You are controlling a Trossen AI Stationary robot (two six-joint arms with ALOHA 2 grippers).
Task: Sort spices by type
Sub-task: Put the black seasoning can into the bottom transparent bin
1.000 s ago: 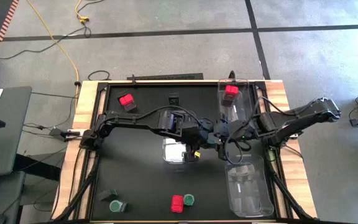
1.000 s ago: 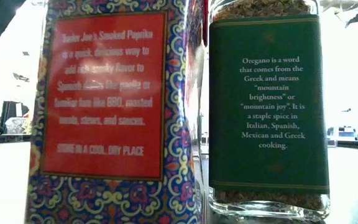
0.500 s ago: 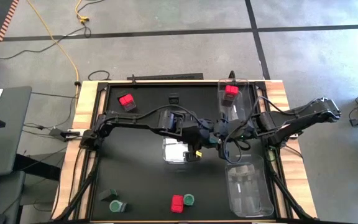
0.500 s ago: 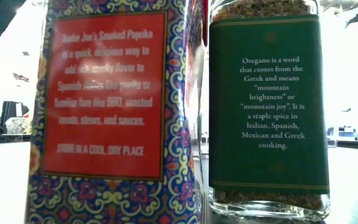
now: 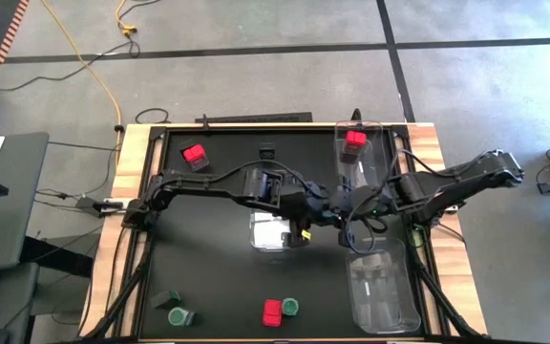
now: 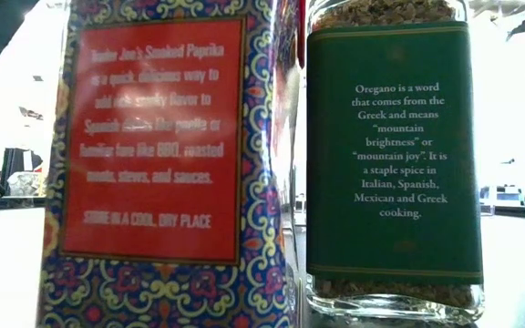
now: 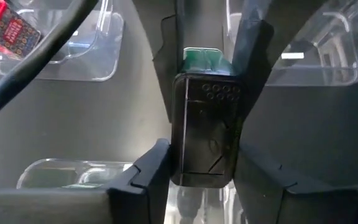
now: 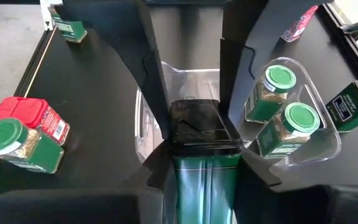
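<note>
The right end effector (image 5: 348, 206) is clamped shut on the green body of a dark-lidded spice jar (image 8: 205, 177), held in the air over the middle of the bench (image 5: 208, 277). The left end effector (image 5: 315, 208) meets it from 9 o'clock at the jar's black cap (image 7: 205, 130); whether it is gripping the cap cannot be told.

The jar lies level, its long axis running 9 to 3 o'clock, with the cap toward 9 and the body toward 3.

Three red boxes show: one near 11 o'clock (image 5: 194, 153), one inside the clear bin at 1 o'clock (image 5: 354, 139), and one at 6 o'clock (image 5: 272, 312). There are four green-topped jars: two lying side by side in the central clear bin (image 8: 166, 78), one (image 5: 290, 307) touching the 6 o'clock red box, and one at 7 o'clock (image 5: 175, 315). Two more dark containers rest on the bench, one at 12 o'clock (image 5: 267, 151) and one at 7 o'clock (image 5: 167, 299), just beside the green-topped jar there. A third clear bin (image 5: 382, 287) sits at 4 o'clock.
</note>
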